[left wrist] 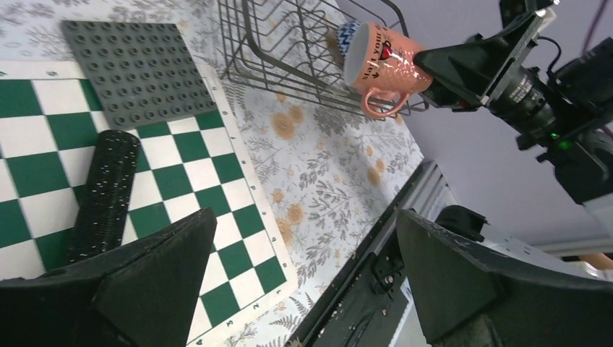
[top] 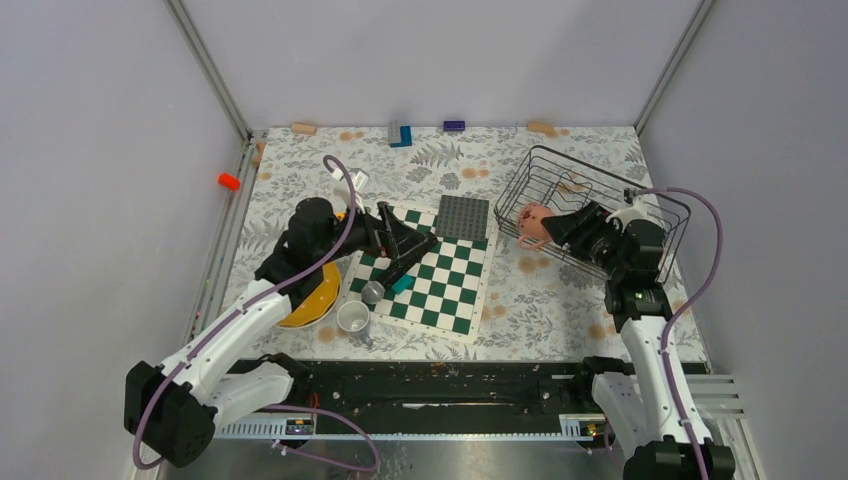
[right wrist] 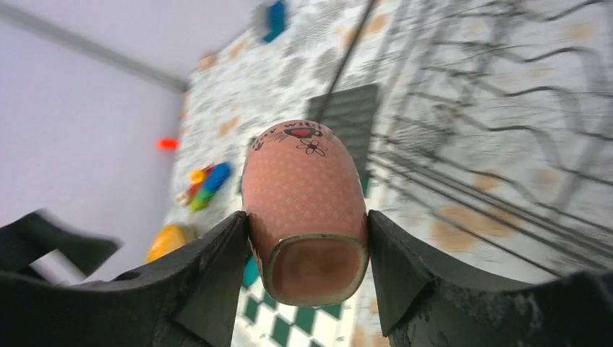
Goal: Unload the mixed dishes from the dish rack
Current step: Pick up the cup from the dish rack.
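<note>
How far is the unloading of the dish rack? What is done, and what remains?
Looks done: the yellow plate and one mug lie by the chessboard. In hand: the right gripper is shut on a pink mug at the edge of the dish rack, not yet set down. Left: placing it, and perhaps a small patterned thing behind it. The left gripper is open and empty.

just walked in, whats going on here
Two robot arms are emptying a black wire dish rack. The right arm has its jaws clamped on a pink mug, held sideways in the air at the rack's left edge. The left arm has its jaws wide open and empty above the chessboard. A yellow plate and one mug already sit out of the rack, near the left arm.
</note>
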Controlling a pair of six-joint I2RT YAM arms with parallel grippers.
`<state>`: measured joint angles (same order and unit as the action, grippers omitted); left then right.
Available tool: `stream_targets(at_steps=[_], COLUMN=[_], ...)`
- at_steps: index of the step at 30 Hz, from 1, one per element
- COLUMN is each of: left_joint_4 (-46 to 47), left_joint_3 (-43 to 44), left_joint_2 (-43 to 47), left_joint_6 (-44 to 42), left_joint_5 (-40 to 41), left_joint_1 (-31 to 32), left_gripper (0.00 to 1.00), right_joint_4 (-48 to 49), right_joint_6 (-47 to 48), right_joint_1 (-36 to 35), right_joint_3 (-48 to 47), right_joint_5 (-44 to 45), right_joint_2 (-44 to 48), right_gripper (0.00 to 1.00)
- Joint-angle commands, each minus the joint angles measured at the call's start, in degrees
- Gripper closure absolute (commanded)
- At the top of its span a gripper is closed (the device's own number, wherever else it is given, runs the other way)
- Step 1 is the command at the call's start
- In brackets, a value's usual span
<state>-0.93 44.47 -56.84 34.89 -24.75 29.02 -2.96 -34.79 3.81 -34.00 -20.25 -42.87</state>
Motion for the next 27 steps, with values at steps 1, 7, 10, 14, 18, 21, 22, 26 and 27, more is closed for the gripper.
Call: stream_targets(at_steps=[1,7,10,14,18,21,22,26,27], left_joint_4=[6.65,11.97,14.55,17.76,20.46,21.6,22.2,23.33,23.66], left_joint_3=[0.61,0.29,0.54,1.15,1.23,0.86,0.6,0.31,0.35], left_joint_2=[-2.73,-5.62,-7.22,-9.4,-10.45,-10.36,-10.32,-10.75,-11.06], left_joint_6=[2.09,4.61,5.71,7.71,9.13,9.62,9.74,9.96,10.13], left_joint_5=[-7.42,-11.72,-12.77,-13.85,-14.58,-14.65,-14.67,-15.06,-15.25], left_joint_1=[-0.01,0.5,1.92,3.88,5.53,6.02,6.17,7.03,7.32], left_gripper=[0.01,0.01,0.01,0.01,0.02,0.03,0.03,0.04,0.06], right_joint_4=[24.9,44.55,44.8,41.69,40.23,40.9,41.17,43.4,43.78], right_joint_6=[-11.66,-25.35,-25.8,-22.46,-20.77,-20.89,-21.06,-21.84,-22.05], right_joint_1=[0.14,-0.91,-3.25,-9.8,-14.95,-16.38,-16.72,-18.68,-19.13], right_joint_3=[2.03,5.73,5.83,4.37,3.16,3.04,3.12,3.1,3.06], right_joint_5=[-21.26,-30.83,-30.74,-28.71,-26.84,-26.48,-26.31,-26.48,-26.44], right_joint_2=[-3.13,-7.35,-7.77,-8.09,-9.22,-10.41,-10.81,-12.72,-13.22], right_gripper=[1.0,1.0,1.0,1.0,1.0,1.0,1.0,1.0,1.0])
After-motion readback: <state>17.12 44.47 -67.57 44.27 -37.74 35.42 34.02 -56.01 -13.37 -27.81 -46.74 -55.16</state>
